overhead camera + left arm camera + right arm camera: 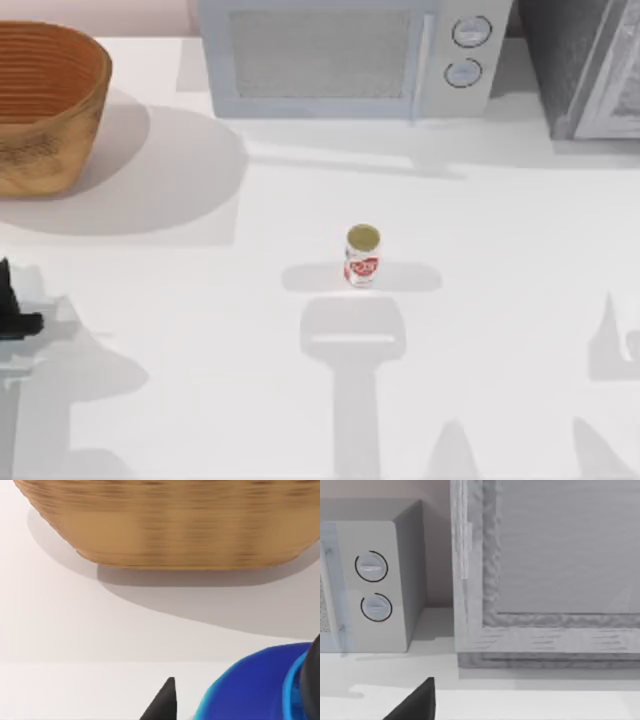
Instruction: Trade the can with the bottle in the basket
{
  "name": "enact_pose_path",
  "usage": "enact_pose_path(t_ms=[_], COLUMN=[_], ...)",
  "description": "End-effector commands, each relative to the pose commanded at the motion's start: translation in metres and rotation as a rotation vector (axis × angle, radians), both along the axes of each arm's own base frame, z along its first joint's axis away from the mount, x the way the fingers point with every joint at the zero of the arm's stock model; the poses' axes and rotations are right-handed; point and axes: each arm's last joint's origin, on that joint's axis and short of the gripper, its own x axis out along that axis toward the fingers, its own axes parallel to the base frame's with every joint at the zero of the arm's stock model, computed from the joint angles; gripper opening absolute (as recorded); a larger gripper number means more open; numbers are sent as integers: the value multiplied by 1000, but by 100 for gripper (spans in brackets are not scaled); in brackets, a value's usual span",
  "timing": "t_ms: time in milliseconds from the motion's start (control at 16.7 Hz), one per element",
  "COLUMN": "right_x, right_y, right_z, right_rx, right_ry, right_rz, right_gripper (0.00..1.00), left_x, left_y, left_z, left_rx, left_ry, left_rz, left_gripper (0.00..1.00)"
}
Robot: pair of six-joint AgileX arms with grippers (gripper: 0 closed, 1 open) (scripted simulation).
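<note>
The large round woven wicker basket (45, 105) is cut off by the top view's left edge. In the left wrist view, below the basket (180, 525), a glossy blue rounded thing with a teal-cyan rim (260, 690) runs off the frame, its shape unclear.

The top view looks down at a slant on the tabletop (500, 250), with the basket (45, 105) at ten o'clock, the microwave (350, 55) at twelve and the can (362, 255) near centre. The left wrist view sits low and close, facing the basket's (175, 525) outer wall; both views share that basket. The right wrist view, also low, faces the microwave's (372, 580) dial end and a grey cabinet (555, 570), which the top view shows at one o'clock.
</note>
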Motion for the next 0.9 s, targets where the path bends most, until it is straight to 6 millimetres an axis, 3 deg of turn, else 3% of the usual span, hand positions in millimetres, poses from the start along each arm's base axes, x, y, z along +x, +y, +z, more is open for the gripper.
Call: enact_pose_path(t_ms=[300,480,720,900], right_x=[0,0,0,0], right_y=[0,0,0,0], right_z=[0,0,0,0], right_rx=[0,0,0,0], right_ry=[0,0,0,0], right_rz=[0,0,0,0], right_gripper=[100,100,100,100], left_x=[0,7,31,52], left_y=[0,12,61,112], left_z=[0,-2,8,37], left_rx=[1,-5,-12,-12], left_ry=[1,19,26,21], left_rz=[0,31,149,244], left_gripper=[0,0,0,0])
